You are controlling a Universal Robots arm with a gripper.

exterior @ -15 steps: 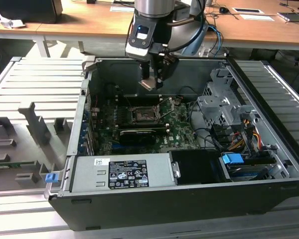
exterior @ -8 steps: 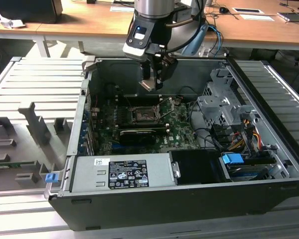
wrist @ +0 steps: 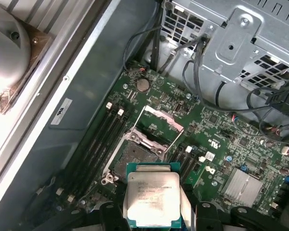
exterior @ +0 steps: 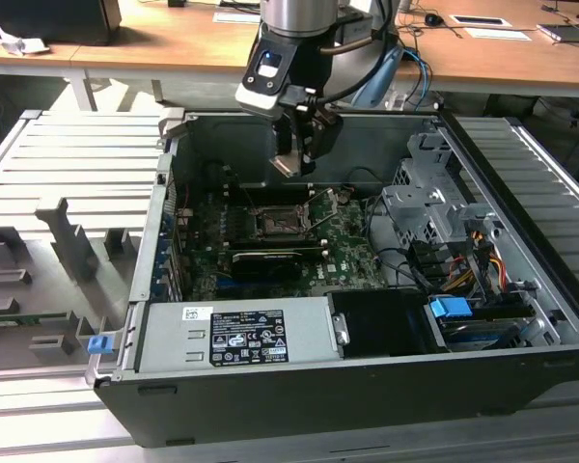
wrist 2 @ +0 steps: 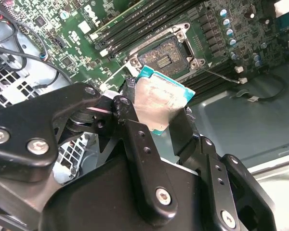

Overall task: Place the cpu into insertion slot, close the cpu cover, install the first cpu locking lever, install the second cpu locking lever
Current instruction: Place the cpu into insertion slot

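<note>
1. Gripper [exterior: 293, 162]: closed on the cpu [wrist: 151, 199], with a finger on each of two opposite edges. It hangs inside the open computer case [exterior: 521, 207], above the green board.
2. Cpu, position: held in the air, clear of the board, close to the insertion slot [wrist: 132, 159] but not in it.
3. Cpu, handling (judged):
   - Light, thin and stiff.
   - The smooth metal face is probably slippery.
   - The underside contacts and the socket pins are likely fragile.
   - It is best held by its edges, as it is now, and kept level.
4. Insertion slot: uncovered, with its dark centre bare and no chip seated.
5. Cpu cover [wrist: 163, 117]: swung up and standing open on the side of the slot away from the chip.
6. Surroundings:
   - Memory slots [wrist: 98, 139] sit just beside the socket.
   - A long black card [exterior: 265, 258] lies near it.
   - A perforated drive cage [wrist: 241, 38] with looping black cables [wrist: 197, 62] stands well apart.
   - A labelled grey box [exterior: 236, 333] sits at the case edge.
7. Obstructions (judged): the raised cover and a thin wire lever [wrist 2: 220, 76] stand closest to the socket. The case wall is near the gripper body.
</note>
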